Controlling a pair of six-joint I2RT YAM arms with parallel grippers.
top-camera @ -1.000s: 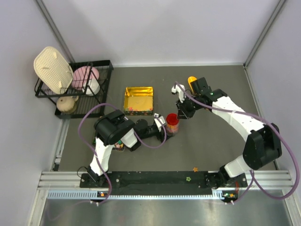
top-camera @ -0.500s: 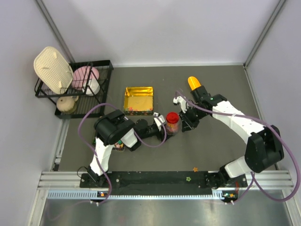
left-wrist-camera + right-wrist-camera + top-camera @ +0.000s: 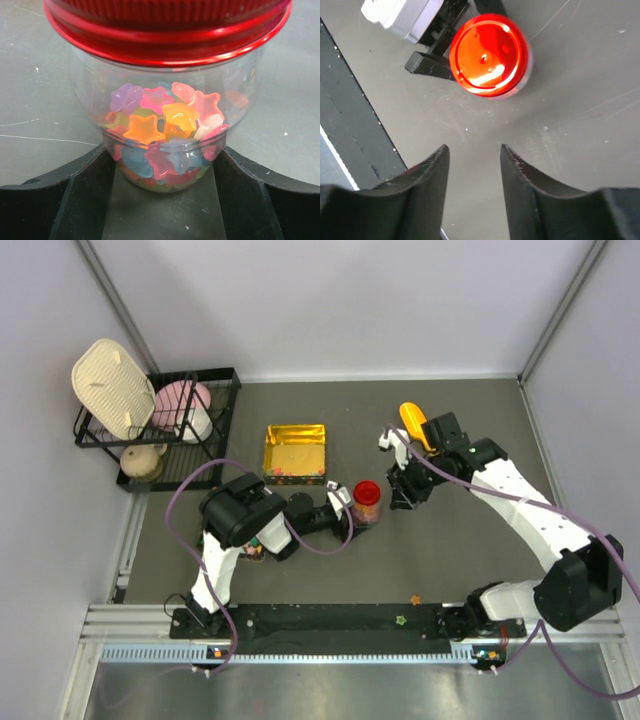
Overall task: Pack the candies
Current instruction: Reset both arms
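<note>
Glossy star-shaped candies (image 3: 165,130) (clear plastic jar (image 3: 87,87))

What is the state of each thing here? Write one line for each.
jar: upright, lid on
candies: inside the jar
left tool: closed on the jar
right tool: open, empty
tray: open

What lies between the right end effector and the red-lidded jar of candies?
Only bare table. In the right wrist view, nothing sits between the open right end effector and the jar.
</note>
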